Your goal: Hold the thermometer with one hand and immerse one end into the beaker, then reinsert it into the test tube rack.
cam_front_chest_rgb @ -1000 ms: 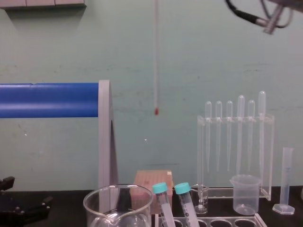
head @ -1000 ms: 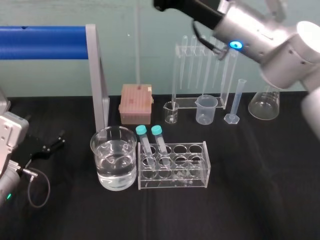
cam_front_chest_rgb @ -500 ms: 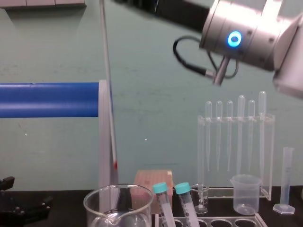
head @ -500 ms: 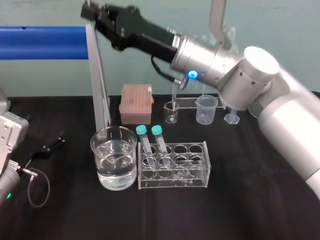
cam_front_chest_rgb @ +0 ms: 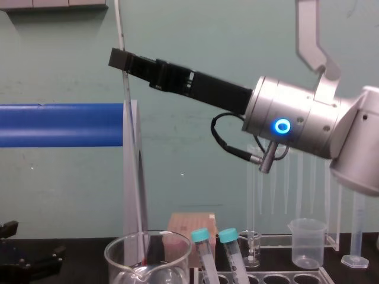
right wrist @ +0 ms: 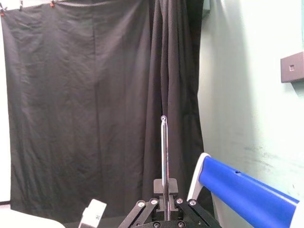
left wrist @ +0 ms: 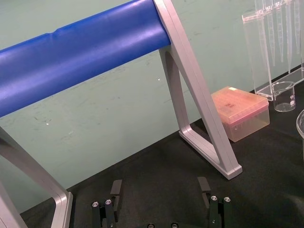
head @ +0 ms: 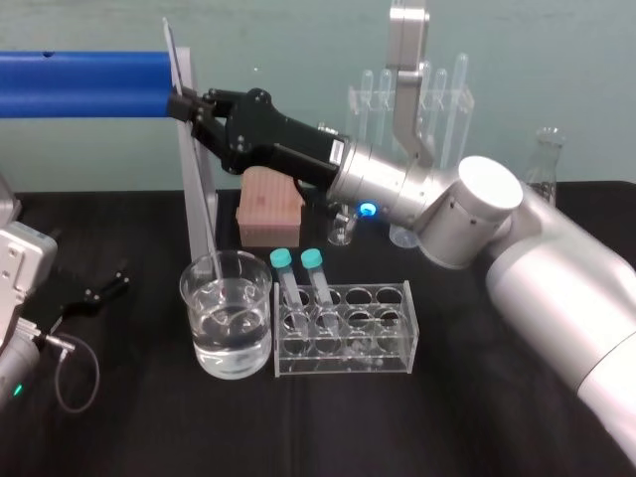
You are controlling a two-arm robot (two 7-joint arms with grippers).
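Right gripper [head: 184, 104], clamped on the thermometer [cam_front_chest_rgb: 134, 165], had swung left and down; its red tip now sat inside the beaker [head: 199, 338]. Immersion judged just beginning, test tube rack [head: 343, 363] return pending. Left gripper [left wrist: 159, 190] idled at left, fingers apart, empty.

beaker [head: 225, 343] just left of test tube rack [head: 346, 355] | 2 capped tubes [head: 291, 283] in rack's left holes | thermometer [cam_front_chest_rgb: 119, 23] lower end in beaker | tip box [head: 269, 209] behind both | right gripper [head: 179, 102] above beaker, clamped on thermometer
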